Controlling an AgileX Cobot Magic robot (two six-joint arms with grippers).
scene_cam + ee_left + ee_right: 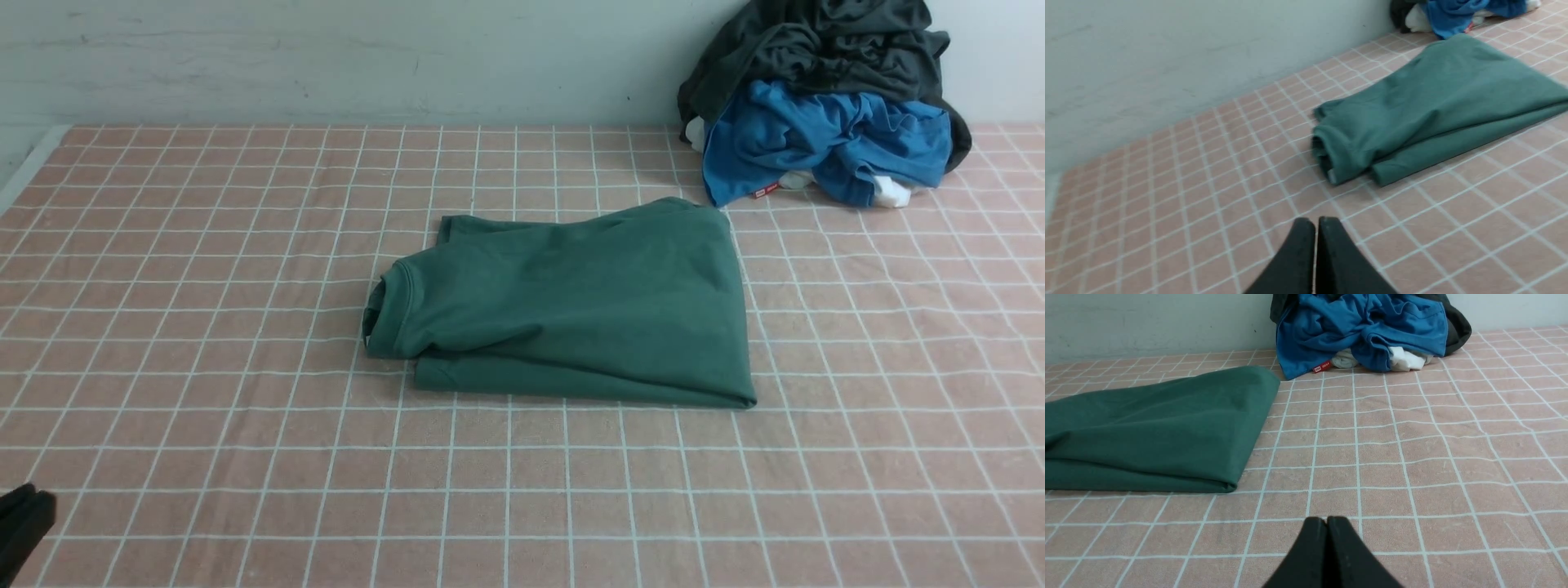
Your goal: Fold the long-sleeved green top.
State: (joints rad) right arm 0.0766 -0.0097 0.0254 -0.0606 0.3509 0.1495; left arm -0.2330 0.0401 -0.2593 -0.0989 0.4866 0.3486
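Both the left hand (1316,222) and the right hand (1326,522) are closed.

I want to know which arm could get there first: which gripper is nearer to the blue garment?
Right, it appears. The right gripper is in front of the blue garment; the left gripper is off to its left, past the green top.

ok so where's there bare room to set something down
Bare tablecloth lies left of the green top, in front of it toward the robot, and right of it, in front of the blue garment. It's crowded at the back right, where blue and dark garments pile up close to the top's far right corner.
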